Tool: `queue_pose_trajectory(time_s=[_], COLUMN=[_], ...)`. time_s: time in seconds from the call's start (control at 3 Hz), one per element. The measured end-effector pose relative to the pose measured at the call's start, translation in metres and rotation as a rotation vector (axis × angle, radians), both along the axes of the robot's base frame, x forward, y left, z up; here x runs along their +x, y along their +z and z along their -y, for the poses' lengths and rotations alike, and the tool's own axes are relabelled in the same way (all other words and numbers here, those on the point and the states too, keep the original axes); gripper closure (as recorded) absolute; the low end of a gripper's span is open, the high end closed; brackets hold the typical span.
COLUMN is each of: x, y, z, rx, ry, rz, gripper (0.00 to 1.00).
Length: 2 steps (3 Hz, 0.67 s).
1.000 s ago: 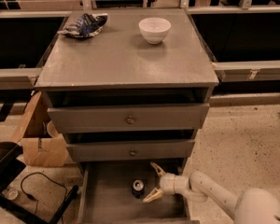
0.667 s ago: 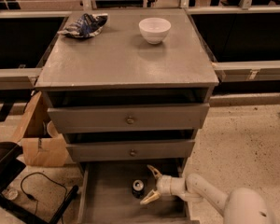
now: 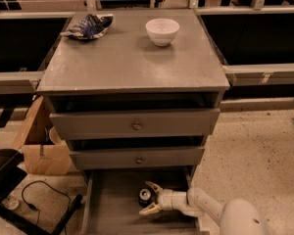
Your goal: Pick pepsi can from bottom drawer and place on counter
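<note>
The pepsi can point(image 3: 145, 196) stands upright on the plank floor of the open bottom drawer point(image 3: 112, 209), showing its silver top. My gripper point(image 3: 150, 199) reaches in from the right on a white arm. Its two pale fingers are spread, one behind the can and one in front of it, so the can sits between the fingertips. The counter point(image 3: 132, 58) is the grey top of the cabinet above.
A white bowl point(image 3: 162, 31) and a blue-and-white chip bag point(image 3: 88, 26) lie at the back of the counter. Two upper drawers with brass knobs point(image 3: 136, 126) are closed. A cardboard box point(image 3: 41, 148) and cables lie on the floor at the left.
My gripper has moved left inside the drawer, closer to the can, until its spread fingers flank it. The can has not moved.
</note>
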State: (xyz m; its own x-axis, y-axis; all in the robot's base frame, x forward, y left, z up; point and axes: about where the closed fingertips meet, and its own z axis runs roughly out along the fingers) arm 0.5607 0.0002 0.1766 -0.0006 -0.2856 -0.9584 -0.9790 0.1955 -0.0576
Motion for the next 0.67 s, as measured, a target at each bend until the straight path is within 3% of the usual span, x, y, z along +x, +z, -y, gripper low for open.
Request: queue_pose_trajectory(time_s=[0.67], x=[-0.0023], y=[0.0034], z=[-0.0036], rx=[-0.017], ry=[0.007], rz=[-0.004], gripper=[0.66])
